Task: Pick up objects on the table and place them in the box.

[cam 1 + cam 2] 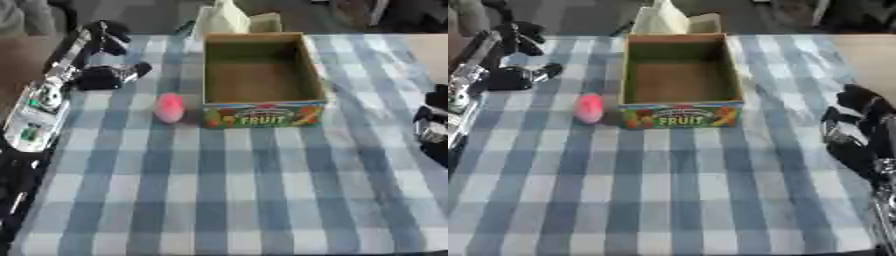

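An open cardboard box point(262, 102) with "FRUIT" printed on its front stands at the back middle of the table, and its inside looks empty. A small pink object point(169, 107) lies on the cloth just left of the box's front corner. My left hand point(109, 76) hovers over the table's left side, behind and to the left of the pink object and apart from it. It is open and holds nothing. My right hand point(857, 127) hovers open at the right edge, fingers level, well away from the box.
A blue and white checked cloth point(245, 190) covers the table. Something pale, like a raised flap or bag point(229, 20), stands behind the box. My left forearm point(39, 107) runs along the table's left edge.
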Tool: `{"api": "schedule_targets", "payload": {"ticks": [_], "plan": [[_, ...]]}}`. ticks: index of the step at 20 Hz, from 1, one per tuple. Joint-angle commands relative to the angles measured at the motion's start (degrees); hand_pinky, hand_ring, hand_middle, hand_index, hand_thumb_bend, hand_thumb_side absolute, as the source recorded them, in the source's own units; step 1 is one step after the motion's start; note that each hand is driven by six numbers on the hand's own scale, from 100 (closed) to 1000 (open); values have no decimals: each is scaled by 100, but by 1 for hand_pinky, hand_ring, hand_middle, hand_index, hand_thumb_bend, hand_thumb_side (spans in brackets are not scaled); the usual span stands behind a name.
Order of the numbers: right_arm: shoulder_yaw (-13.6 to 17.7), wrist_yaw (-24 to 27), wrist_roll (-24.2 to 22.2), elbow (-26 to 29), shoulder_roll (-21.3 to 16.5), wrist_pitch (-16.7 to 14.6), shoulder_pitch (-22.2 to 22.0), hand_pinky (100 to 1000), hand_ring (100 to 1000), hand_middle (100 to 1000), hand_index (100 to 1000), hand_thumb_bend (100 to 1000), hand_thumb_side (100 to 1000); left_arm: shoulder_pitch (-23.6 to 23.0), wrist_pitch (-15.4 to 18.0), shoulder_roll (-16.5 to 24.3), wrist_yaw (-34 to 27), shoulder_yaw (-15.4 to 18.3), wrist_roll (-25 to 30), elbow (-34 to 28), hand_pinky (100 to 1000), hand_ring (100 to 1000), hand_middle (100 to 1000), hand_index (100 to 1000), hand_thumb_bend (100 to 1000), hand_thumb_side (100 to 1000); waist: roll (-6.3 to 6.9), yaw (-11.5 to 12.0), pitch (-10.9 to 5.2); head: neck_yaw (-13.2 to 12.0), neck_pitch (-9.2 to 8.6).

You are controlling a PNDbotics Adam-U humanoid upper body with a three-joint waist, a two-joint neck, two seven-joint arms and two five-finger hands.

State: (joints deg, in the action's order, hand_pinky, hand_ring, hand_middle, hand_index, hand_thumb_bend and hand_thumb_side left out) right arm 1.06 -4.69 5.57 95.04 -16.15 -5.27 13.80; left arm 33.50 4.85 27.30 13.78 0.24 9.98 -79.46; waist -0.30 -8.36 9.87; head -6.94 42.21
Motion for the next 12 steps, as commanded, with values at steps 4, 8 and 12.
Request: {"api": "schedule_targets", "payload": {"ticks": [4,8,12], "plan": [[36,19,4,109,-93,1,56,735,817,726,829,100,100,234,-8,254,391,-84,76,-112,695,616,635,796,629,270,-3,-11,-91,-9,-51],[36,21,2,107,-94,1,56,735,817,726,829,100,100,317,-10,272,617,-152,134,-73,695,617,637,799,637,275,-2,-17,-94,-10,-46],[34,24,1,107,-93,0,56,735,817,726,829,100,100,417,2,293,869,-221,188,-23,696,620,640,801,647,272,-3,-25,-94,-13,-50]]}}
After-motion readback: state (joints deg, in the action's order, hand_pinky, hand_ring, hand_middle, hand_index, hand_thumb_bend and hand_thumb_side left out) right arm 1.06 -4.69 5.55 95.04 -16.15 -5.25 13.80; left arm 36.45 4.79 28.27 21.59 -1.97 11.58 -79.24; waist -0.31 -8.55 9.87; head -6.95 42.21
